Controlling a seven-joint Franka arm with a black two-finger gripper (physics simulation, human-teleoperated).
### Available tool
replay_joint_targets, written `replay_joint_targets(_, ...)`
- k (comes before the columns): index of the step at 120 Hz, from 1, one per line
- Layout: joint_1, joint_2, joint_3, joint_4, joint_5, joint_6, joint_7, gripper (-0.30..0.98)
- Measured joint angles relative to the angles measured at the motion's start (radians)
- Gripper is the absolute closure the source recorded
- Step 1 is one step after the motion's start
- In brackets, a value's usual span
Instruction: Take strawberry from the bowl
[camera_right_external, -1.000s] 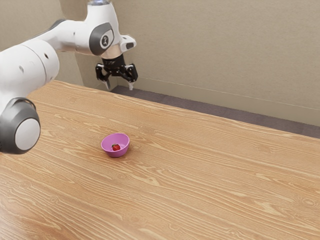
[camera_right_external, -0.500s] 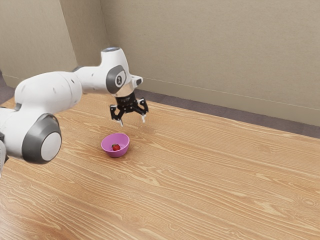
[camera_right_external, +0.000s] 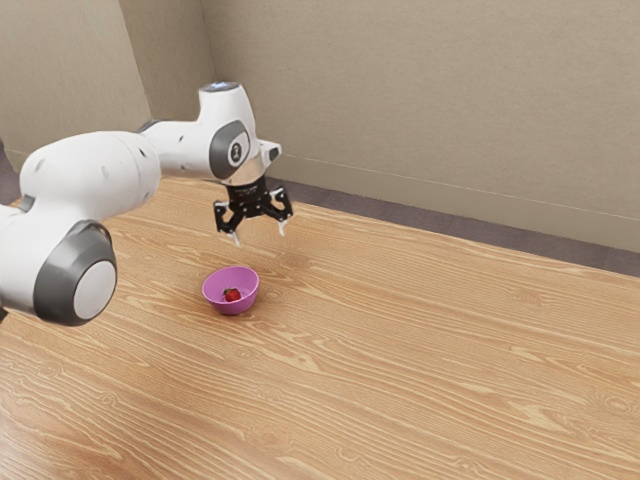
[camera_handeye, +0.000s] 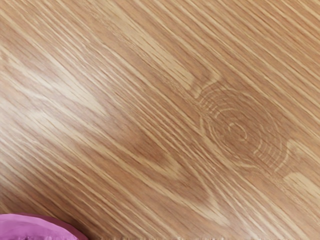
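Note:
My gripper (camera_right_external: 259, 236) is open above the table, with nothing between its fingers. In the exterior view it hangs higher than the pink bowl (camera_right_external: 215, 290) and appears a little beyond it, toward the table's far edge. The red strawberry (camera_right_external: 232, 295) lies inside the bowl, apart from the gripper. In the wrist view part of the pink bowl (camera_handeye: 35, 229) appears at the lower left corner; the strawberry cannot be made out there.
The wooden table (camera_right_external: 420, 350) stretches around the bowl and far toward the exterior view's right. Its far edge runs behind the gripper, with a beige wall (camera_right_external: 430, 110) beyond.
Over the last second my arm came down and toward the exterior view's right; in the latest half second it rose and shifted back slightly. Bowl and strawberry have stayed put.

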Motion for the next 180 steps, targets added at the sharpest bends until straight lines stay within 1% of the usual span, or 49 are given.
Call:
replay_joint_targets(14, -0.011, -0.004, 0.018, -0.028, -0.017, 0.002, -0.005, 0.00)
replay_joint_targets(22, -0.011, -0.032, 0.022, -0.095, -0.040, 0.022, -0.002, 0.00)
replay_joint_targets(36, -0.014, -0.053, 0.026, -0.145, -0.061, 0.046, 0.002, 0.00)
replay_joint_targets(47, -0.015, -0.122, 0.025, -0.284, -0.068, 0.090, 0.005, 0.00)
replay_joint_targets(54, -0.016, -0.143, 0.025, -0.339, -0.071, 0.119, 0.007, 0.00)
replay_joint_targets(84, -0.014, -0.178, 0.032, -0.442, -0.077, 0.192, 0.013, 0.00)
replay_joint_targets(102, -0.012, -0.180, 0.035, -0.461, -0.077, 0.217, 0.017, 0.01)
replay_joint_targets(112, -0.011, -0.176, 0.035, -0.465, -0.076, 0.235, 0.019, 0.06)
replay_joint_targets(129, -0.011, -0.172, 0.035, -0.464, -0.075, 0.254, 0.020, 0.23)
replay_joint_targets(141, -0.011, -0.156, 0.034, -0.461, -0.076, 0.262, 0.020, 0.31)
replay_joint_targets(159, -0.011, -0.140, 0.033, -0.461, -0.080, 0.268, 0.018, 0.37)
replay_joint_targets(180, -0.007, -0.130, 0.030, -0.457, -0.087, 0.270, 0.016, 0.39)
